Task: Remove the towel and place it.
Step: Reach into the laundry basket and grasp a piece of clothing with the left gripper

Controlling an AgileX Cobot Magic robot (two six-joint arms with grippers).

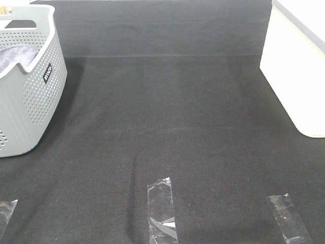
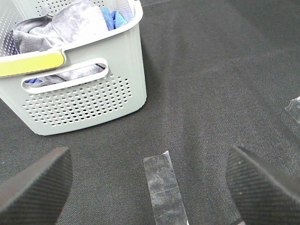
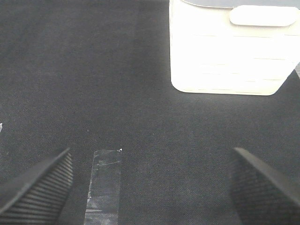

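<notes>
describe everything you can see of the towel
The towel is greyish-purple, plush terry by its look, crumpled in a heap inside the grey perforated basket. Its folds rise about to the rim, and part shows through the handle opening in the wall. A blue cloth lies against it. The high view shows only a pale patch of it.

A grey perforated basket (image 1: 30, 101) stands at the left edge of the dark desk (image 1: 172, 117), and a greyish-purple towel (image 1: 18, 55) lies inside it. A white container (image 1: 297, 76) stands at the right edge. Clear tape strips (image 1: 162, 211) are stuck along the near edge, well apart.
</notes>
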